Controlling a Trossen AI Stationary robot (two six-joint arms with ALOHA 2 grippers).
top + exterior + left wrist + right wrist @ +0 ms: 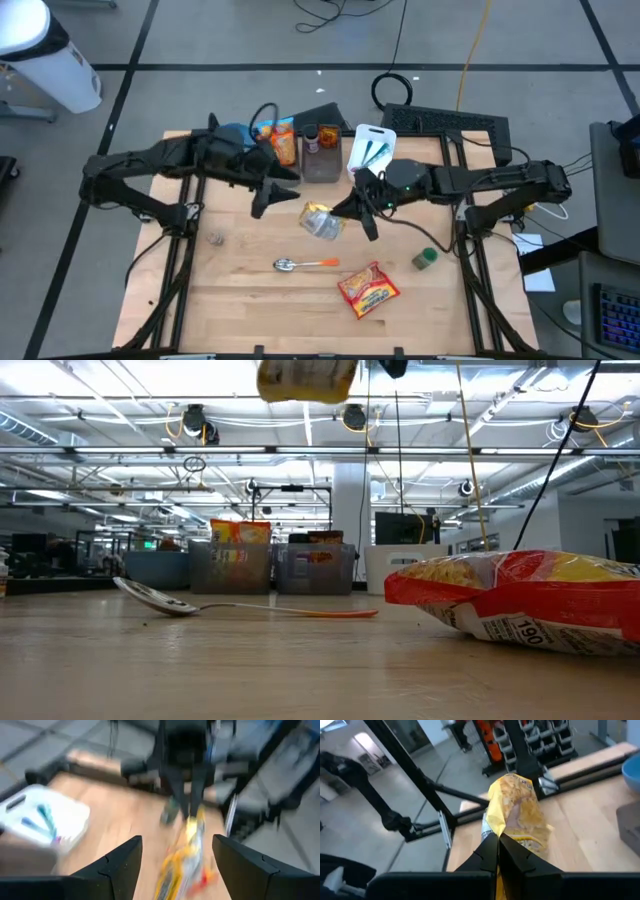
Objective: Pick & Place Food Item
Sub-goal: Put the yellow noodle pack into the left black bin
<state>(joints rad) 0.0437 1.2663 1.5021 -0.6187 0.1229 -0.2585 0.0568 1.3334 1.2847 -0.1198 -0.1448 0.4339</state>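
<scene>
Above the table (240, 290), well clear of the spoon (305, 264), the right gripper (350, 212) holds a yellow snack bag (321, 221) pinched tight between its closed fingers. Beyond the bag from it, the left gripper (270, 195) hovers with jaws spread and nothing in them.

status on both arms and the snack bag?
Right gripper shut on yellow snack bag, bag lifted clear of the table. Left gripper open, empty, facing the bag. The bag is between them.
</scene>
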